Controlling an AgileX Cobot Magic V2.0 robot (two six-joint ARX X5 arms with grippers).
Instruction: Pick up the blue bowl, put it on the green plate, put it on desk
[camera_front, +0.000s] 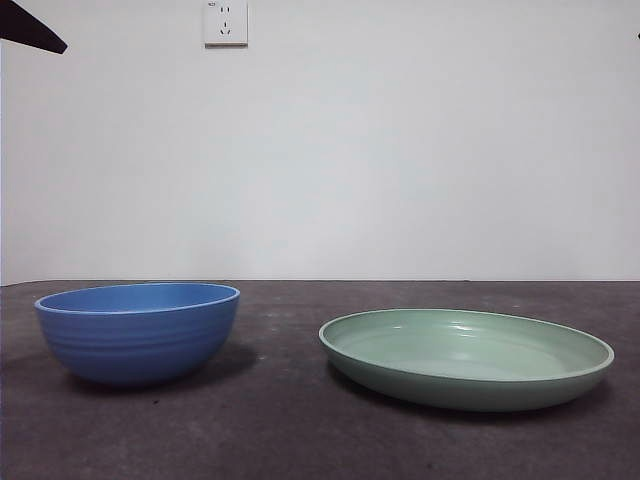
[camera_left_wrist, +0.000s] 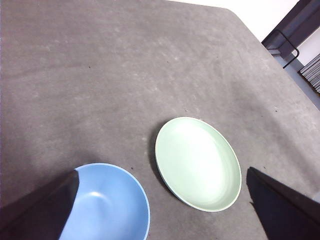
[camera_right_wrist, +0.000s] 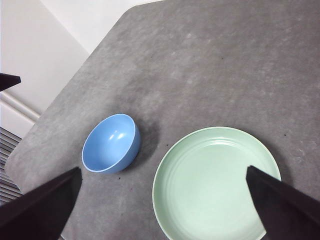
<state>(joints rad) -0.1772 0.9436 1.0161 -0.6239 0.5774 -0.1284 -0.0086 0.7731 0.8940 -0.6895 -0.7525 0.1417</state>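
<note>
The blue bowl stands upright and empty on the desk at the left. The green plate lies flat and empty on the desk to its right, apart from the bowl. In the left wrist view the bowl and the plate lie below my left gripper, which is open, empty and high above them. In the right wrist view my right gripper is open and empty, high above the plate, with the bowl off to one side.
A black arm tip shows at the top left corner of the front view. A white wall socket is on the back wall. The desk's rounded corners and edges show in both wrist views.
</note>
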